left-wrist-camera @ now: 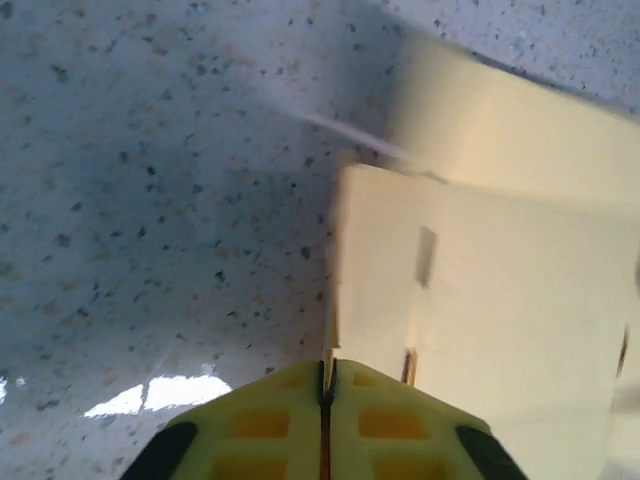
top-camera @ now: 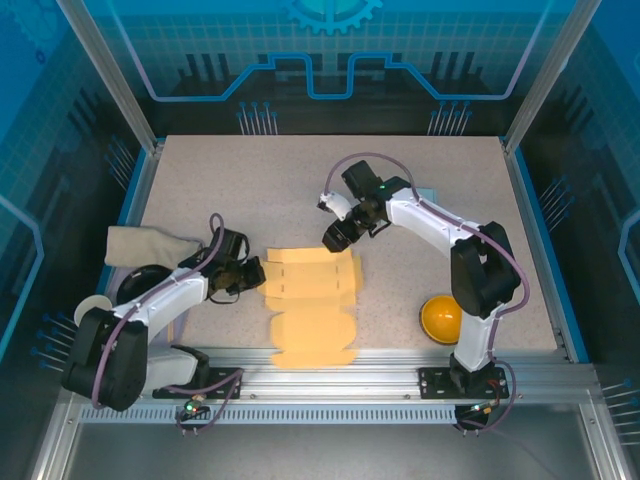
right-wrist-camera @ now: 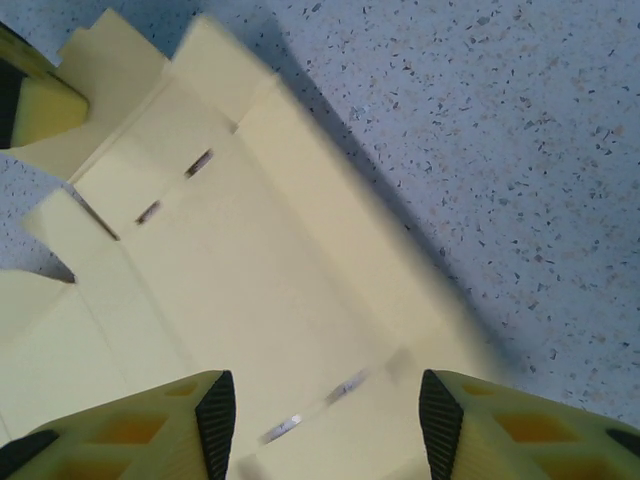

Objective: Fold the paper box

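The left gripper (top-camera: 252, 272) is closed on the left edge of the paper box (top-camera: 310, 300), which lies mostly flat near the front of the table (top-camera: 240, 190). The right gripper (top-camera: 336, 240) is held half open over its far right flap. The side-folding step seems in hand; next, the pinched flap probably must be lifted along its crease.

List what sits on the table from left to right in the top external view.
Grey cloth → left gripper → paper box → orange bowl.
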`<state>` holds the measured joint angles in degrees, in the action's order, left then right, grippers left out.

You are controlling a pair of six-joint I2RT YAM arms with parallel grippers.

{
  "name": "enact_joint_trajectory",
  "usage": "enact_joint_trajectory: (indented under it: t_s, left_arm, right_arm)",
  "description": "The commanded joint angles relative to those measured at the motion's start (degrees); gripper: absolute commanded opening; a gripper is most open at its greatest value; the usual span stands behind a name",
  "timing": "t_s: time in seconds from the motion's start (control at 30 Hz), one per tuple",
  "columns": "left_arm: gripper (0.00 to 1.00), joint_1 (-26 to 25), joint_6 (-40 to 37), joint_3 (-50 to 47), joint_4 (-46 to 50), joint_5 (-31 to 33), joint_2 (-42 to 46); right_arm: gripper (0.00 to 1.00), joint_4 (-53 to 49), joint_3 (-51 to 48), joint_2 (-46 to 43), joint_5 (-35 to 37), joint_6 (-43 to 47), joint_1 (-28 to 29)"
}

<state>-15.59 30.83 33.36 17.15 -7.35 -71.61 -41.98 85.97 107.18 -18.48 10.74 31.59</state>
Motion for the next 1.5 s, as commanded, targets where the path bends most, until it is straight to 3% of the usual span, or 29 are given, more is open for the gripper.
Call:
enact_joint_trajectory:
  t_s: [0.0, 0.1, 0.43, 0.5, 0.57, 0.67, 0.8, 1.23, 1.47]
  left_arm:
    - [0.0, 0.07, -1.75, 3.08, -4.15, -2.52, 0.59]
    - [0.0, -2.64, -4.14, 4.0, -6.5, -2.1, 5.29]
    - [0.0, -19.63, -22.66, 5.48, -10.46, 18.05, 21.63]
    - [0.0, -19.83, -25.42, 4.29, -12.65, 18.59, 23.22]
    - [0.0, -20.0, -27.26, 3.06, -15.06, 17.99, 24.34]
    - [0.0, -20.7, -30.04, 1.52, -18.39, 15.97, 25.44]
    - [0.0, -21.04, -31.87, -1.33, -23.32, 13.66, 27.53]
    - [0.0, -21.33, -31.39, -1.72, -22.56, 14.29, 27.93]
    - [0.0, -21.58, -30.83, -2.01, -22.09, 17.89, 28.66]
  right_arm:
    - [0.55, -3.5, 4.64, -0.39, 1.26, 5.12, 0.27]
    - [0.55, -5.8, 7.28, -1.86, 3.08, 12.12, -0.79]
    - [0.52, -11.64, 15.4, -7.15, -4.41, 38.65, -6.11]
    - [0.52, -13.7, 15.43, -7.85, -9.3, 44.82, -7.58]
    - [0.43, -14.86, 15.01, -8.53, -13.66, 50.91, -9.47]
    - [0.38, -15.02, 14.55, -8.74, -16.27, 55.59, -11.52]
    - [0.38, -18.62, 16.8, -6.65, -14.92, 59.29, -12.61]
    - [0.38, -21.99, 16.83, -3.33, -11.74, 61.13, -12.47]
    - [0.21, -22.24, 14.32, -5.56, -9.51, 62.29, -12.17]
